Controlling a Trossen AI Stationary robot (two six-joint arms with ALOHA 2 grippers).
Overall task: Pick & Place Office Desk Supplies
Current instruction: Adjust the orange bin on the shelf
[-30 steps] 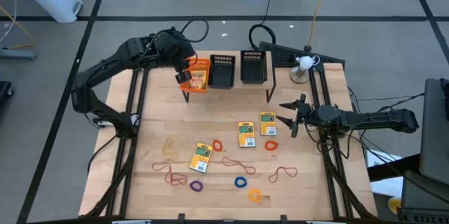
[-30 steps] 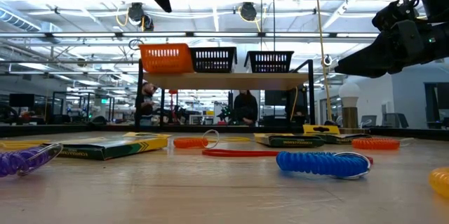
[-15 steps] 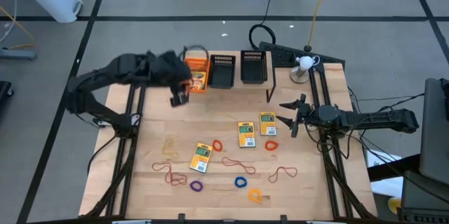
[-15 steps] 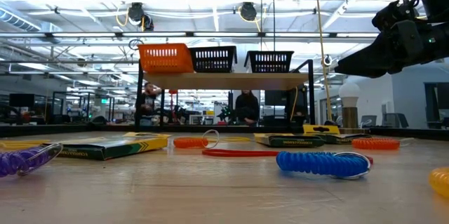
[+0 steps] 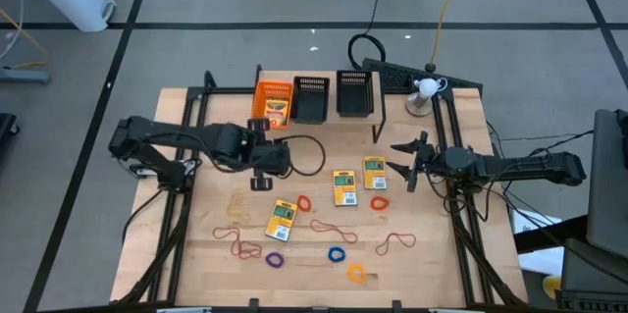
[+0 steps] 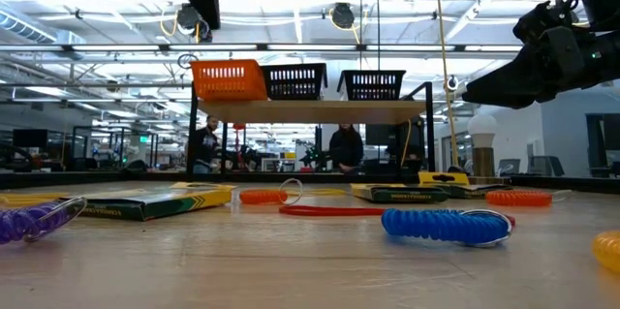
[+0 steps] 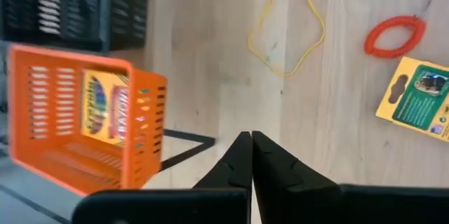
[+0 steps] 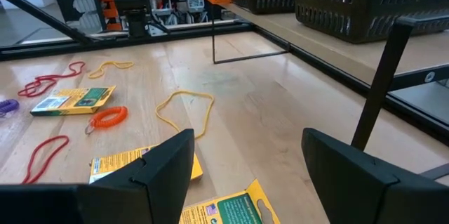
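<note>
Three yellow-orange packets (image 5: 282,220) (image 5: 343,187) (image 5: 374,173) lie flat on the wooden table among small coloured rings (image 5: 303,202) (image 5: 337,254) and thin rubber-band loops (image 5: 329,227) (image 5: 395,243). Another packet (image 7: 105,104) lies in the orange mesh tray (image 5: 275,104) on the far shelf. My left gripper (image 5: 260,182) hangs shut and holds nothing, over bare wood left of the packets; in its wrist view the fingertips (image 7: 247,155) meet. My right gripper (image 5: 404,158) waits open above the table's right side, beside the rightmost packet.
Two black mesh trays (image 5: 310,99) (image 5: 354,94) stand next to the orange one on a raised shelf (image 6: 310,108) along the far edge. A white lamp (image 5: 424,87) stands at the far right. A yellow band (image 5: 237,200) lies near the left gripper. People show beyond the table.
My left gripper has drawn back from over the orange tray toward the table's near edge, and now hangs over the middle left of the table. The packet stays in the orange tray. My right arm has kept still.
</note>
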